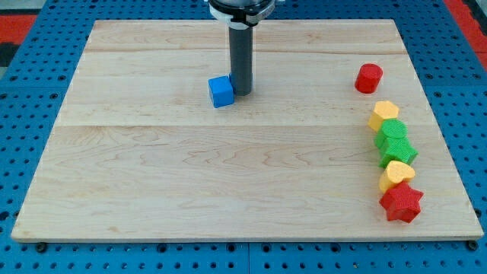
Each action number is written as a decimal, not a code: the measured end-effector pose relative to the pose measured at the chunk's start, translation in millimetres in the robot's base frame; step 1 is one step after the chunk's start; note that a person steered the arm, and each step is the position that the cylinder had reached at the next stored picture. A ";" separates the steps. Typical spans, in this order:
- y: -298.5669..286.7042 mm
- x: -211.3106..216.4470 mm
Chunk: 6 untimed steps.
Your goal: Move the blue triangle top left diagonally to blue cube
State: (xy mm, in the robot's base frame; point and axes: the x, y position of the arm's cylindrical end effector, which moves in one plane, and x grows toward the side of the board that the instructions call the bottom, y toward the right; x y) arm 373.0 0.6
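A blue cube (221, 91) sits on the wooden board (190, 167), left of the middle in the view's upper half. My tip (242, 93) stands right against the cube's right side. The dark rod rises straight up from there to the view's top. I see no blue triangle in this view; it may be hidden behind the rod, but I cannot tell.
Along the view's right edge lie a red cylinder (369, 78), a yellow block (384, 115), a green block (394, 131), a green star (399, 151), a yellow heart (396, 174) and a red star (401, 202). A blue pegboard (30, 114) surrounds the board.
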 end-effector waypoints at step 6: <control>9.4 -36.9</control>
